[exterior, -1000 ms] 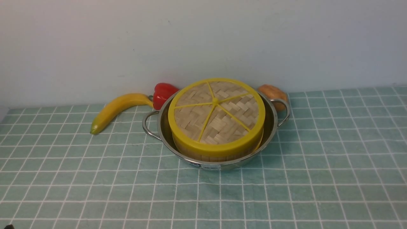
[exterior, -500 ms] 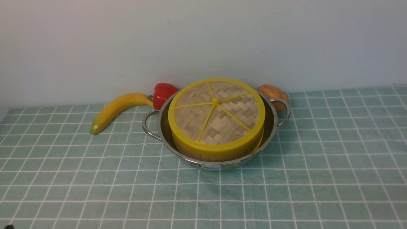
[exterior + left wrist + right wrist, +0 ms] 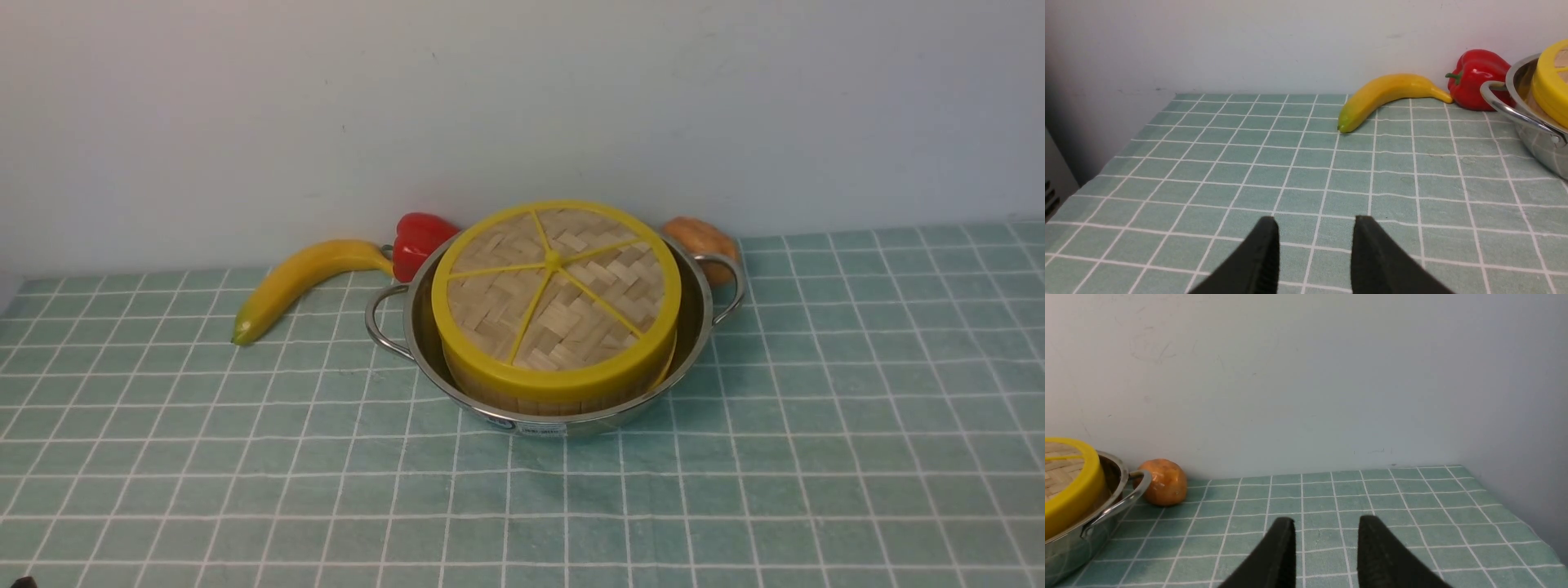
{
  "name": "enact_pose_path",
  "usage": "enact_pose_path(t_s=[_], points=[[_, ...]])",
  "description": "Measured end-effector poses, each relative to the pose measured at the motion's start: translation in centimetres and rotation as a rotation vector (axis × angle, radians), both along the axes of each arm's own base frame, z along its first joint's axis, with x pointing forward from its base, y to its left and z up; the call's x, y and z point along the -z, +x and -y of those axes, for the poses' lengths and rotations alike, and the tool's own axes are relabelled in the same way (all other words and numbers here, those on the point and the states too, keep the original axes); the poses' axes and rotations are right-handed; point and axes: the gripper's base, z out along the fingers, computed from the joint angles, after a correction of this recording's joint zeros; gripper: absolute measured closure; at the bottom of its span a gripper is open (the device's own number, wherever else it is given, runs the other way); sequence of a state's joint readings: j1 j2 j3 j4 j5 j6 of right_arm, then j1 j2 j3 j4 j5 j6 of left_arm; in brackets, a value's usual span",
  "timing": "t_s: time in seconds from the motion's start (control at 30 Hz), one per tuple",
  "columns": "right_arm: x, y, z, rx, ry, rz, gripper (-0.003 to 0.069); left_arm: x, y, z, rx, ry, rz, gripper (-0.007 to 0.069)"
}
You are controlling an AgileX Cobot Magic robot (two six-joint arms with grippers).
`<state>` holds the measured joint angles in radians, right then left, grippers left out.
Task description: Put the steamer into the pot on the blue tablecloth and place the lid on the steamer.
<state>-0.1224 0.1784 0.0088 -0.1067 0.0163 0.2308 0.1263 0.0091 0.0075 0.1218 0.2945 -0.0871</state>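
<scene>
The steel pot [image 3: 696, 327] stands on the blue tablecloth [image 3: 735, 474] near the back wall. Inside it sits the bamboo steamer [image 3: 555, 402], only its slat wall showing under the lid [image 3: 555, 294], which lies flat on top. Neither gripper shows in the front view. In the left wrist view my left gripper [image 3: 1316, 220] hangs open over bare cloth, well apart from the pot [image 3: 1535, 134]. My right gripper [image 3: 1327, 519] is open too, over bare cloth on the pot's [image 3: 1081, 535] other side. Nothing is between either pair of fingers.
A banana [image 3: 302, 278] and a red pepper [image 3: 420, 237] lie behind the pot's left handle. An orange-brown fruit [image 3: 700, 238] sits behind the right handle. The wall runs close behind them. The cloth's right edge [image 3: 1515, 516] runs up to a side wall beyond my right gripper.
</scene>
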Motion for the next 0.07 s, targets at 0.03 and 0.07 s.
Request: enact_pose_path(t_s=[0.03, 0.07], points=[[0.0, 0.0, 0.0, 0.0, 0.0, 0.0, 0.0419, 0.0, 0.0, 0.0, 0.0, 0.0, 0.0, 0.0382], [0.0, 0.0, 0.0, 0.0, 0.0, 0.0, 0.0419, 0.0, 0.0, 0.0, 0.0, 0.0, 0.0, 0.0382]])
